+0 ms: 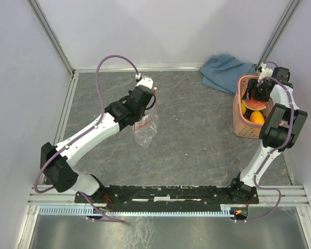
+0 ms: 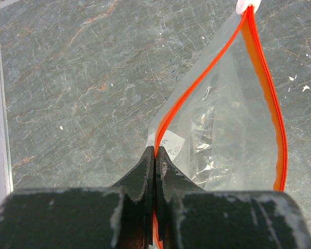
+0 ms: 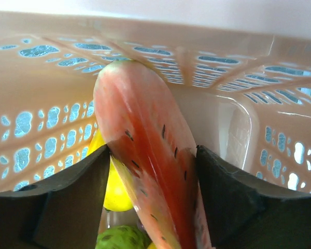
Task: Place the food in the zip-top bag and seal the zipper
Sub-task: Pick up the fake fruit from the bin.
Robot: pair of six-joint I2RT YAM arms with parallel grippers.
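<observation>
The left jaws are pressed fully together on the zipper [image 2: 212, 67] of the zip-top bag [image 2: 228, 135], pinching one side's red-orange strip partway along the mouth. The mouth gapes open beyond them, its two strips bowing apart and meeting at the small white end piece [image 2: 247, 5]. Seen from above, the clear bag hangs from that grip over the left half of the tabletop [image 1: 197, 145], nearer the far edge than the near one; I cannot tell whether its lower end touches the surface. The right jaws are down inside the pink basket [image 1: 243, 129], which stands at the far right corner of the tabletop, just beside the blue-grey cloth [image 1: 225, 72] at the far edge. They stand wide, with the watermelon wedge [image 3: 140, 114] between them and an inner face against each of its sides. A yellow fruit [image 3: 114, 192] lies just left of the wedge, and an orange fruit [image 1: 256, 116] sits in the basket too.
</observation>
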